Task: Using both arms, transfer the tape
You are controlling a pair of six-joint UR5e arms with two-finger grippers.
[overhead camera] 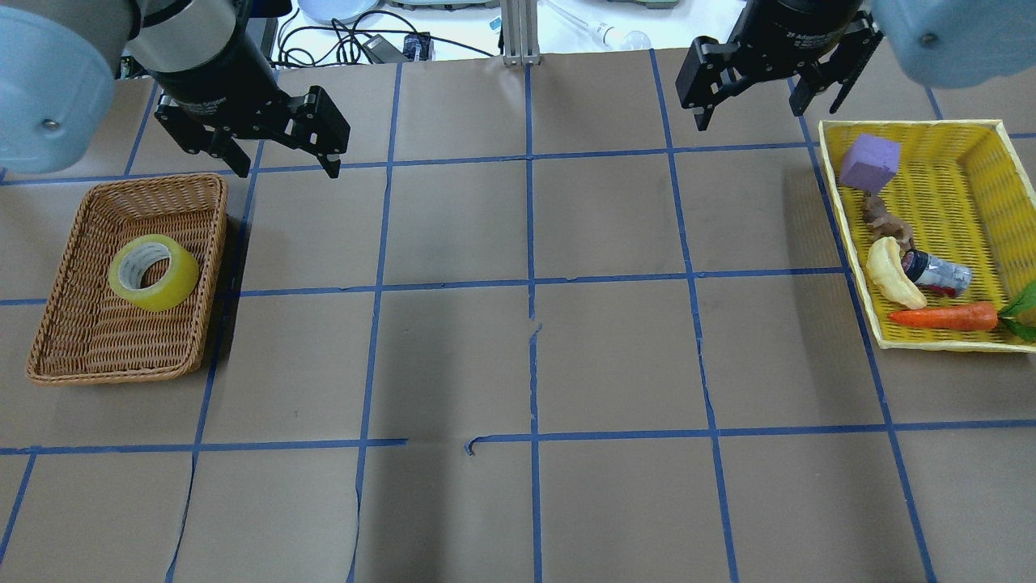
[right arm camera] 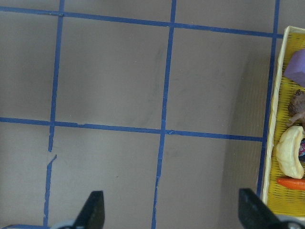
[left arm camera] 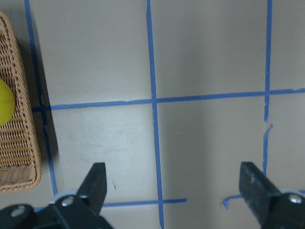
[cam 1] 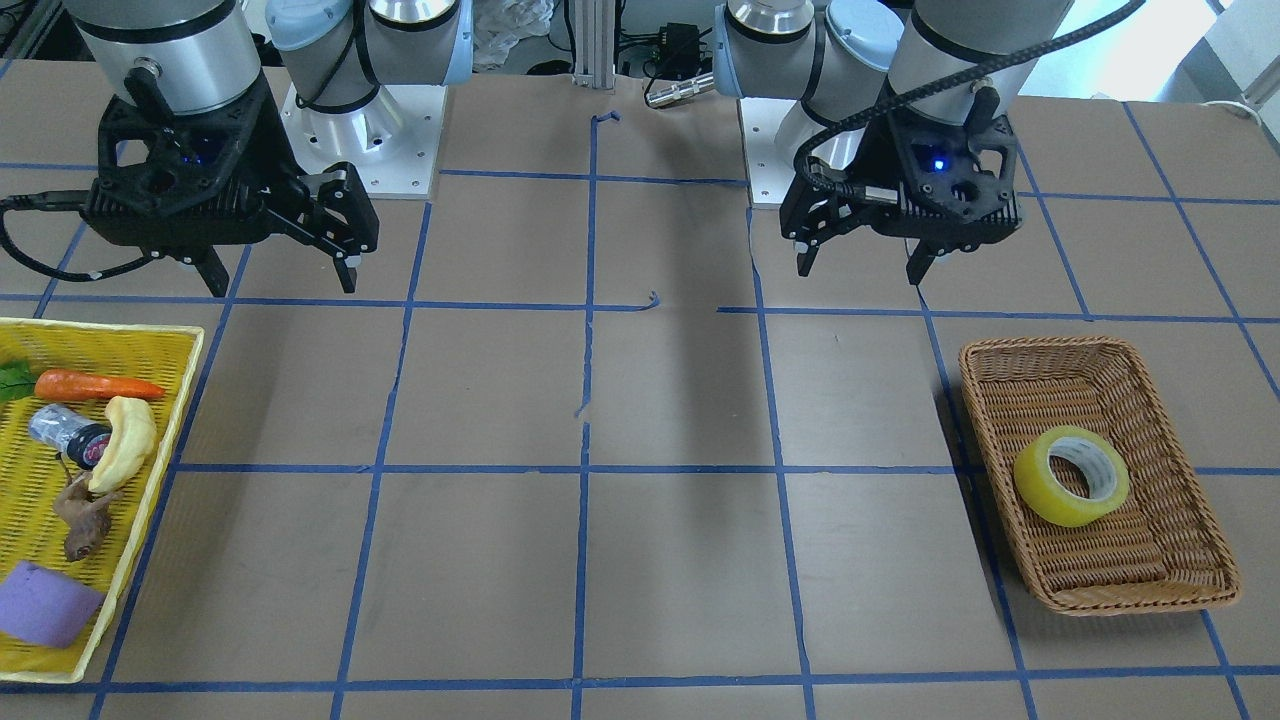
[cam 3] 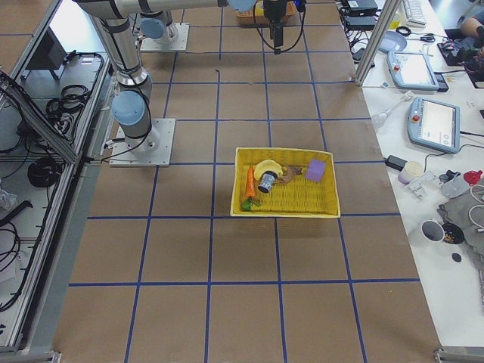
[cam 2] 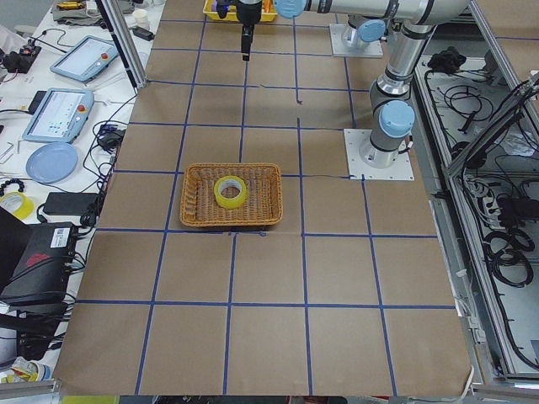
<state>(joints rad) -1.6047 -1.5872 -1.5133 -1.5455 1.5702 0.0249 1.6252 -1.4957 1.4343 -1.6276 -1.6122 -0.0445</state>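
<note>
The tape point(overhead camera: 154, 272), a glossy yellow roll with a pale core, lies in the brown wicker basket point(overhead camera: 146, 182) on my left side; it also shows as the tape point(cam 1: 1071, 476) and the tape point(cam 2: 229, 191), and as a yellow sliver point(left arm camera: 4, 102) in the left wrist view. My left gripper point(overhead camera: 275, 158) hovers open and empty above the table, beyond the basket's far inner corner; the front view shows the left gripper point(cam 1: 860, 268) too. My right gripper point(overhead camera: 749, 113) hangs open and empty, just left of the yellow basket point(overhead camera: 906, 123).
The yellow basket point(cam 1: 190, 350) holds a purple block point(overhead camera: 869, 161), a pale banana point(overhead camera: 890, 274), a carrot point(overhead camera: 943, 316), a small bottle point(overhead camera: 939, 274) and a brown figurine point(overhead camera: 882, 219). Brown paper with blue tape lines covers the table between the two baskets. Cables and devices lie past the table's far edge.
</note>
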